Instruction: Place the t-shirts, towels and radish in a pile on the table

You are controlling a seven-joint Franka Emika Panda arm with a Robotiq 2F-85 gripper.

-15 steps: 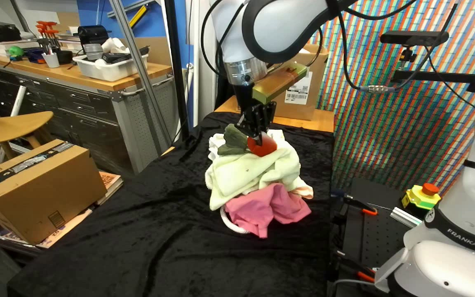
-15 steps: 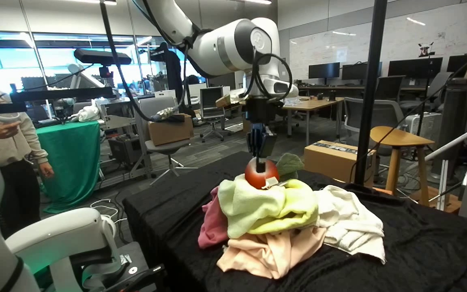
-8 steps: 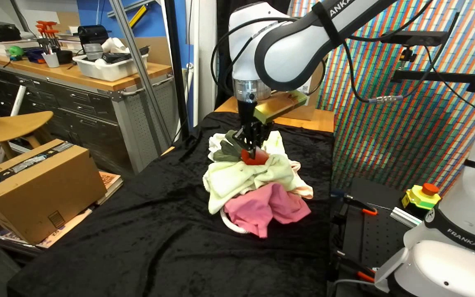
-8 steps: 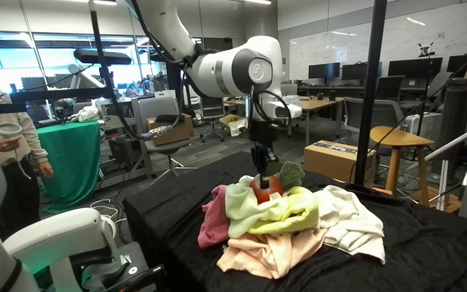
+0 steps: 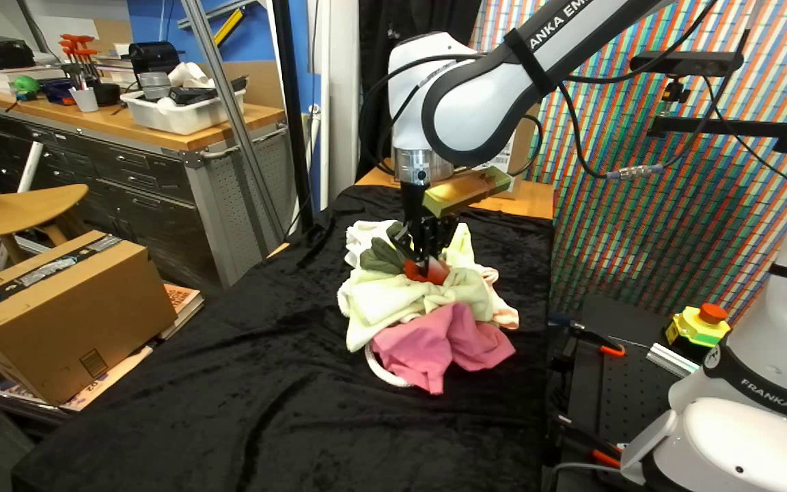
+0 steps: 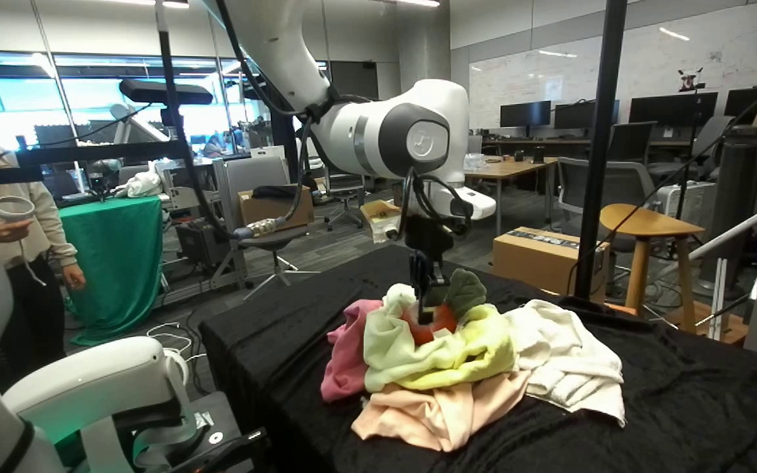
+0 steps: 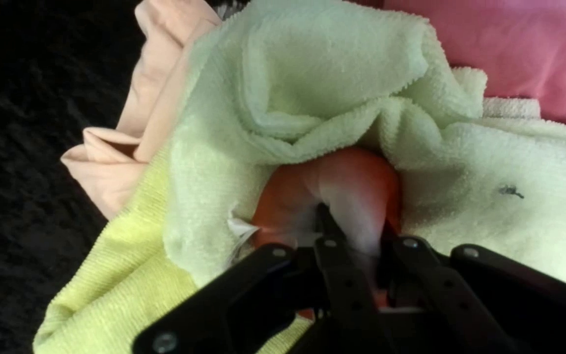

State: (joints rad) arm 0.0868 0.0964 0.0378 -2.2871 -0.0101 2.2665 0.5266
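The red radish (image 7: 361,172) sits in a hollow of the pale green towel (image 7: 332,64), its green leaves (image 6: 466,290) sticking up. My gripper (image 7: 356,221) points down from above, its fingers closed on a pinch of the radish's top. Under and around it, the cloths form one heap: a yellow-green towel (image 6: 490,338), a white towel (image 6: 572,361), a peach cloth (image 6: 441,414) and a pink cloth (image 5: 445,342). I cannot tell which are t-shirts. All lie on the black-draped table (image 5: 243,403). The radish's underside is hidden in the towel.
A cardboard box (image 5: 72,314) stands beside the table on some books. Another box (image 5: 520,147) is behind the arm. A black pole (image 6: 594,171) rises near the table's edge. A person (image 6: 30,217) stands at the side in an exterior view.
My gripper has moved down with the radish, which now rests deeper in the green towel. The towel has folded up around it. Over the last half second the movement is small.
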